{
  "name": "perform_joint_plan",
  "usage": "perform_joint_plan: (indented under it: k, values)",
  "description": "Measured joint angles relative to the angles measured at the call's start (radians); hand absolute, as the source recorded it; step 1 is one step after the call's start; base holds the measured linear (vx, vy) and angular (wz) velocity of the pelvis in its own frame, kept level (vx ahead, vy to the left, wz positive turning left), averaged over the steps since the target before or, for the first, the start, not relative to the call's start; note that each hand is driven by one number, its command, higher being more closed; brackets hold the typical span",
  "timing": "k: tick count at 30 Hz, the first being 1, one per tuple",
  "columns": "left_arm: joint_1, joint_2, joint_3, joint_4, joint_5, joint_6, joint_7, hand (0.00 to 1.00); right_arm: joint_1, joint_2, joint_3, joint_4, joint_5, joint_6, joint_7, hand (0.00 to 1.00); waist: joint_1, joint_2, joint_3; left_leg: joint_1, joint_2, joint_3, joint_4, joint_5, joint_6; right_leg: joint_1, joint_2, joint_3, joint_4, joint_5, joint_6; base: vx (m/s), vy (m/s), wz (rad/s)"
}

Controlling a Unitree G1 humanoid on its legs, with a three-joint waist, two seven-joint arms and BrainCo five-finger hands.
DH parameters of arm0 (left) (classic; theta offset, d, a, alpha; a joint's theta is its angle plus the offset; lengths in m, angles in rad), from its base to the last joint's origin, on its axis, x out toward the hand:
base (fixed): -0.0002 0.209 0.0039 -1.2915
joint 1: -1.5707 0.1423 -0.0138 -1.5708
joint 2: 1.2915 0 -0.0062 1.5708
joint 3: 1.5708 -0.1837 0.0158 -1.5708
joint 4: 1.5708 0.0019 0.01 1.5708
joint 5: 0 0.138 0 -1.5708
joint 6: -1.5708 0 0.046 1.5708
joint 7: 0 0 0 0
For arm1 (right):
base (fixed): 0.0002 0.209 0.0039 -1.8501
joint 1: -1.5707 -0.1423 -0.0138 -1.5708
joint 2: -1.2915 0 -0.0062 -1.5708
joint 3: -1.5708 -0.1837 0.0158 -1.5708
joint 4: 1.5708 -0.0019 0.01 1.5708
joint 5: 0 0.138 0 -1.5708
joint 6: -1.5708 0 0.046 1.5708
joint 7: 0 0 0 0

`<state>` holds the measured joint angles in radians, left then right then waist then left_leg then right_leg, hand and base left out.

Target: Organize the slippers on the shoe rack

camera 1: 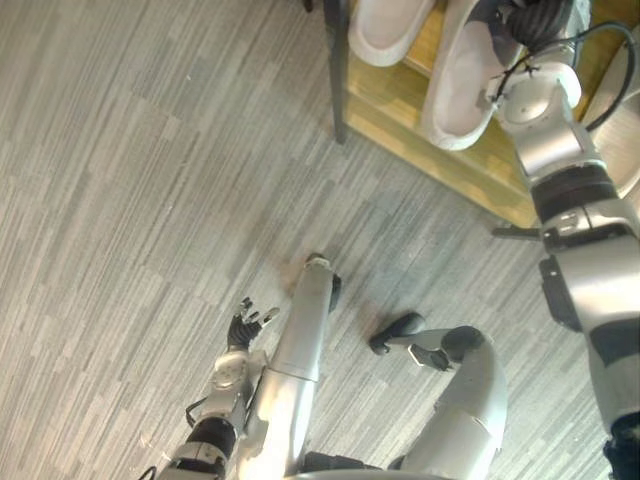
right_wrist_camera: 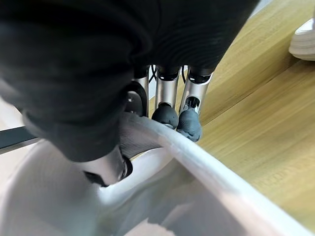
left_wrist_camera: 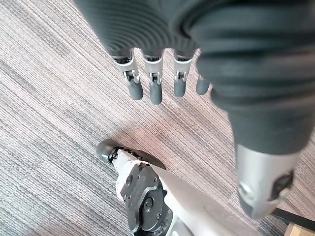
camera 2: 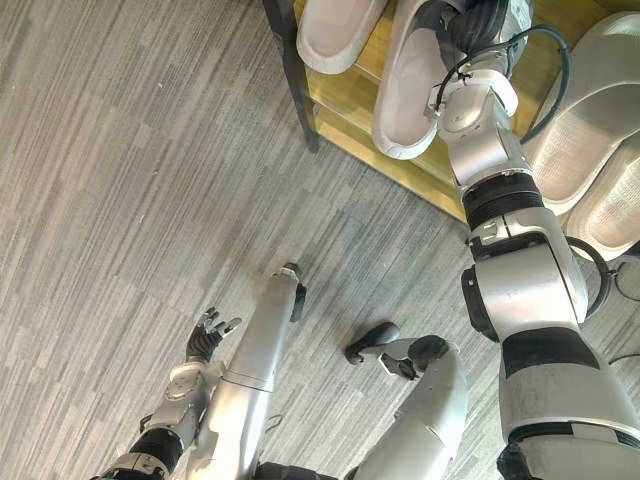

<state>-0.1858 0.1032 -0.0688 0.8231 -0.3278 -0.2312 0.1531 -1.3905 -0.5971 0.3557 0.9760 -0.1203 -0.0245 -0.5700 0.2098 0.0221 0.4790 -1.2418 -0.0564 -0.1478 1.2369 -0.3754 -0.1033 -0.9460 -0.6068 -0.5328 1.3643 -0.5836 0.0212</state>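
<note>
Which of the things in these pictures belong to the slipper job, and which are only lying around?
Belong to the job:
held slipper, on the rack, pinched by the right hand
second white slipper beside it
two grey slippers past the right arm

Only around:
floor
left hand, open above the floor, idle

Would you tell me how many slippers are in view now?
4: one white slipper on the rack, a second white slipper beside it gripped by the right hand, two grey slippers further right. Others may be hidden.
</note>
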Motion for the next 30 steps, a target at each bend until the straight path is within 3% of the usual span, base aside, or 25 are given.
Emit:
perform_joint_plan:
  k: [21,30]
  values:
    - [-0.011,0.000,0.014,0.036,0.000,-0.001,0.018,0.00,-0.008,0.009,-0.151,-0.060,0.044,0.003,-0.038,0.00,-0.004,0.000,0.000,0.014,0.030,0.016,0.004,0.004,0.001,0.003,0.020,0.013,-0.001,0.004,-0.007,0.05,-0.021,-0.03]
    - [-0.020,0.001,0.015,0.057,-0.009,0.000,0.019,0.00,-0.008,0.018,-0.156,-0.064,0.052,0.003,-0.037,0.00,-0.005,0.000,0.000,0.027,0.038,0.021,-0.005,0.007,0.001,0.007,0.031,0.020,-0.010,0.006,-0.012,0.05,-0.027,-0.02]
